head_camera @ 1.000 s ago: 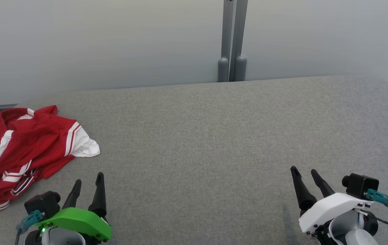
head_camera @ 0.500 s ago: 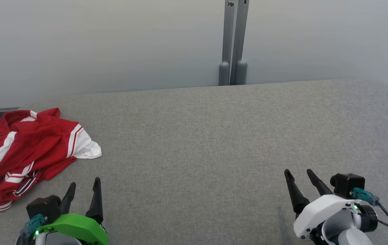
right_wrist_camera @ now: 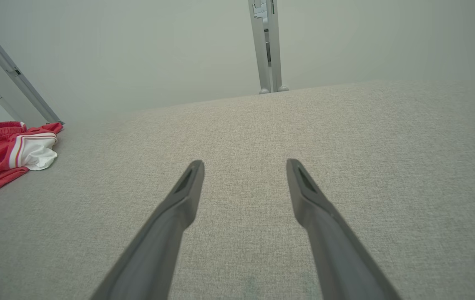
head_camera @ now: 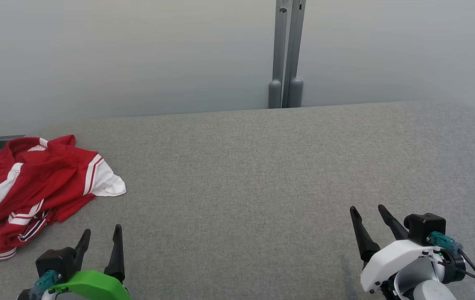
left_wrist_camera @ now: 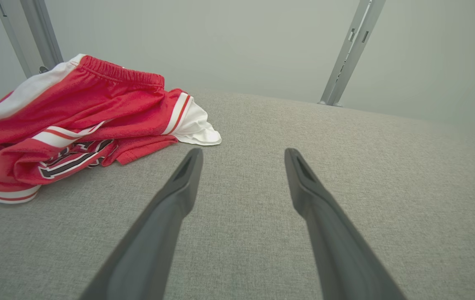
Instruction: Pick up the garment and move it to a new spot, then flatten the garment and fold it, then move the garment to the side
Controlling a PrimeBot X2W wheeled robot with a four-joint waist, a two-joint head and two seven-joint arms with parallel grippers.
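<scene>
Head view put the crumpled red garment at the far-left edge of the grey table, perhaps overhanging it, near the left gripper, fingers apart and empty. Far right, the right gripper likewise stood spread; pickup seemed unstarted, needing a leftward reach.

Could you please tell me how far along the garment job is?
Nothing looks done: the garment lies crumpled on the table, far left. In hand: nothing; the left tool and right tool are open and empty. Left: pick up, move, flatten, fold, set aside.
</scene>
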